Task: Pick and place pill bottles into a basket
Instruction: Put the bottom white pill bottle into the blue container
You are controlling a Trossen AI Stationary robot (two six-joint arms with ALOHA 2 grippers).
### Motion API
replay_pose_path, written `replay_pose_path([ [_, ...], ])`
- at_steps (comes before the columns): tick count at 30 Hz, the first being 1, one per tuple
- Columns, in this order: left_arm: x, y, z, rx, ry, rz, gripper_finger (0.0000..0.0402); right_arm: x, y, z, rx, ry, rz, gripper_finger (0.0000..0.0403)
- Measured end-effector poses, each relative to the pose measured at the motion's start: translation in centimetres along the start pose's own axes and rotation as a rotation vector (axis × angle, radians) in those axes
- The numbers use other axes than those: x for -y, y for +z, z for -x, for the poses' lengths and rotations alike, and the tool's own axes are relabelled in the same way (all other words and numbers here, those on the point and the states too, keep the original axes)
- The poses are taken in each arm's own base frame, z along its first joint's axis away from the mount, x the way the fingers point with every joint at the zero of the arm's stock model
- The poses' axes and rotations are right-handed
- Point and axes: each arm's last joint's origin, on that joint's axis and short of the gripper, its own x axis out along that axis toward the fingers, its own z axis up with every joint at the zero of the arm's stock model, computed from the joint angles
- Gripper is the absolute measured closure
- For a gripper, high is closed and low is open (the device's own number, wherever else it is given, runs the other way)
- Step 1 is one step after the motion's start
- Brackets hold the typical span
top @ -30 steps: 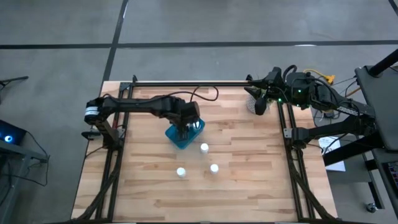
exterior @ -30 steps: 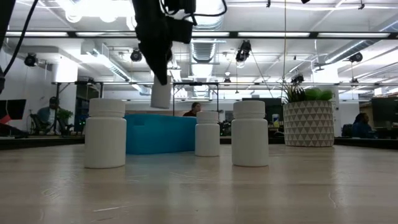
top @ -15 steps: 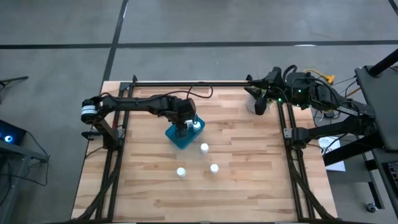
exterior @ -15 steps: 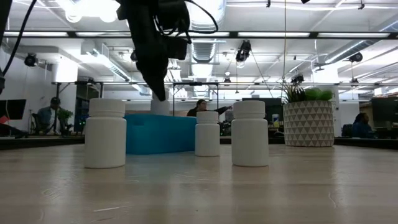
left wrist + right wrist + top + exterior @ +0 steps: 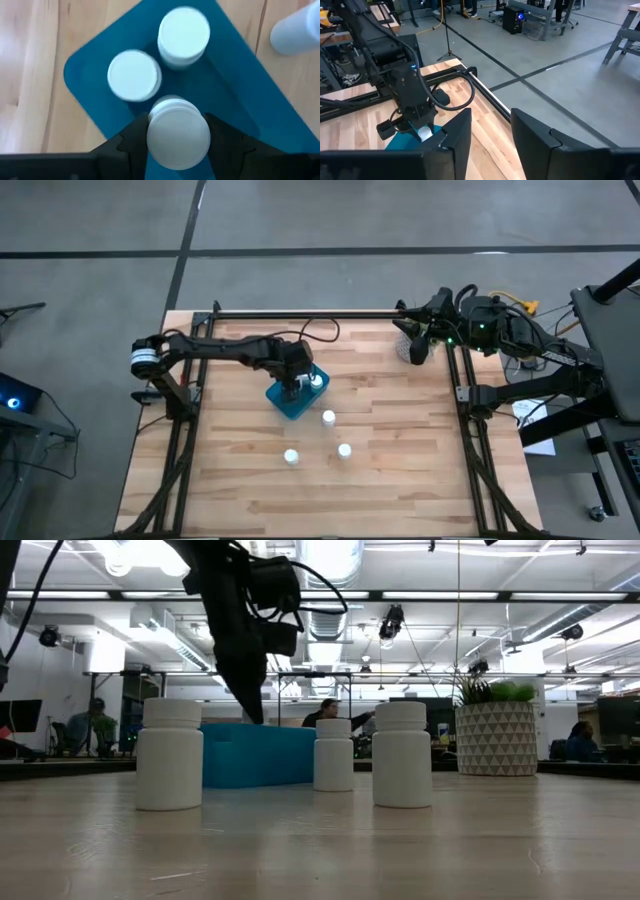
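- Pill bottles: three stand loose on the table [image 5: 400, 480] in front of the basket [image 5: 281, 402], well apart from each other: one nearest the basket [image 5: 328, 417], one further out [image 5: 344, 450], one to its left [image 5: 291, 457].
- Two more bottles [image 5: 183, 35] [image 5: 134, 76] stand upright inside the teal basket, just beside each other.
- Left gripper [image 5: 290, 388] hangs directly over the basket, its two fingers [image 5: 127, 142] pressed against opposite sides of a sixth bottle [image 5: 178, 131], held cap-up above the basket floor.
- Basket sits on the left half of the table, close under the left arm's wrist.
- Right gripper [image 5: 420, 340] waits at the table's far right corner, beside a white plant pot [image 5: 496, 739]; its fingers [image 5: 456, 136] stand apart with nothing between them.
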Motion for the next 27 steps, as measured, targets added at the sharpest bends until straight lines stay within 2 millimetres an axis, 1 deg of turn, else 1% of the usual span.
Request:
replay_pose_path([
  [7,-0.12,-0.68,-0.81,-0.013,0.009,0.004,0.0256,0.0,0.0,0.0,0.0,0.0,0.0,0.0266],
  [11,-0.3,-0.65,-0.84,-0.009,0.042,0.005,0.0229,0.0,0.0,0.01,0.0,0.0,0.0,0.027],
  [14,-0.59,-0.67,-0.86,-0.01,0.056,0.013,0.022,0.0,0.0,0.0,0.0,0.0,0.0,0.0274],
  [27,-0.59,-0.62,-0.97,-0.008,0.033,0.008,0.0213,0.01,0.0,0.0,0.0,0.0,0.016,0.0266],
])
